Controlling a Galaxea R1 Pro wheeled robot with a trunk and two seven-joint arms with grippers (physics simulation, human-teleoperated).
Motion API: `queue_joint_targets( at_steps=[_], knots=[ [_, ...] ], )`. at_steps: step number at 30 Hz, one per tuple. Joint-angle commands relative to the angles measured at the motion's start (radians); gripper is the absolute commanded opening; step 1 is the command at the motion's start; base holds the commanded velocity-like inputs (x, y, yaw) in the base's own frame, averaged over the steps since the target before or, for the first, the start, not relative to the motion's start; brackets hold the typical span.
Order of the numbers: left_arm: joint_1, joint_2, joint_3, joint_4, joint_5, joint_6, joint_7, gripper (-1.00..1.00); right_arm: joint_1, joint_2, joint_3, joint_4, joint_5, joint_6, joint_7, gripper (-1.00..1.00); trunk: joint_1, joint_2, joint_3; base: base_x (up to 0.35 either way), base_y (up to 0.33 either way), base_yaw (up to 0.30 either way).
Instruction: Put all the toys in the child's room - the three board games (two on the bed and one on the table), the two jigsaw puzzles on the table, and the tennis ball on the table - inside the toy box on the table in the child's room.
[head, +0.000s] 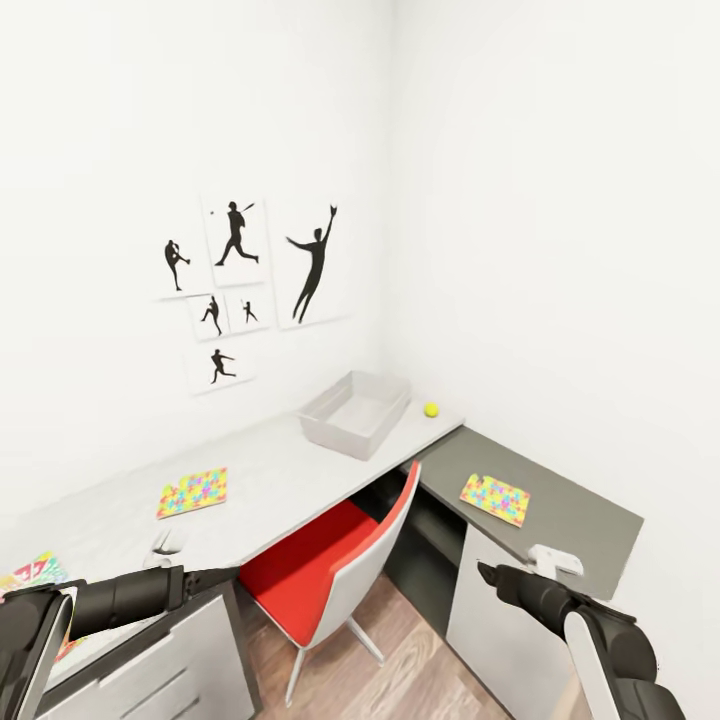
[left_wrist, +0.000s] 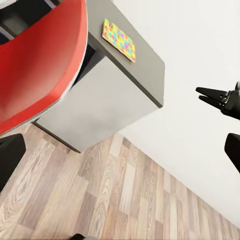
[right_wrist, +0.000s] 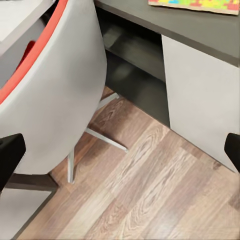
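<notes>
Far beyond both grippers, the toy box (head: 355, 412) sits on the table (head: 270, 480), tennis ball (head: 431, 409) just beside it. One jigsaw puzzle (head: 192, 492) lies nearer the left gripper (head: 232, 577); another (head: 495, 499) near the right gripper (head: 485, 573). Both grippers' fingers stand apart, holding nothing.

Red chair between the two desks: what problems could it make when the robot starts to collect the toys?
1. The red chair stands in the corner gap, so the base may bump it when nearing the grey bin.
2. The tennis ball lies loose near the wall and could roll off if nudged.
3. The jigsaw puzzle on the dark desk is thin and flat, probably hard to grip.
</notes>
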Motion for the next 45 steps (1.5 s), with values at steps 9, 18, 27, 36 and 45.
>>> queue_joint_targets(
  at_steps=[9,18,27,36,45],
  knots=[
    [0.000,0.001,0.002,0.000,0.001,0.009,-0.008,1.00,-0.010,0.010,0.049,-0.002,-0.002,0.014,0.001,1.00,0.001,-0.001,0.000,0.239,-0.117,0.002],
    [0.000,0.009,0.015,-0.010,0.001,0.012,-0.083,1.00,-0.080,0.054,0.112,-0.003,-0.002,0.108,-0.003,1.00,0.001,-0.001,0.000,0.157,-0.144,0.000],
    [-0.001,0.026,0.038,-0.016,-0.001,0.007,-0.197,1.00,-0.168,0.065,0.117,-0.004,-0.002,0.177,-0.006,1.00,0.001,-0.001,0.000,0.059,-0.071,0.000],
    [-0.002,0.051,0.051,-0.017,0.000,0.005,-0.217,1.00,-0.185,0.059,0.118,-0.004,-0.001,0.192,0.000,1.00,0.001,-0.001,0.000,0.030,-0.018,0.000],
    [-0.002,0.049,0.051,-0.018,0.001,0.006,-0.224,1.00,-0.188,0.051,0.108,-0.004,-0.002,0.200,0.057,1.00,0.001,-0.001,0.000,0.143,-0.063,0.000]
  ],
)
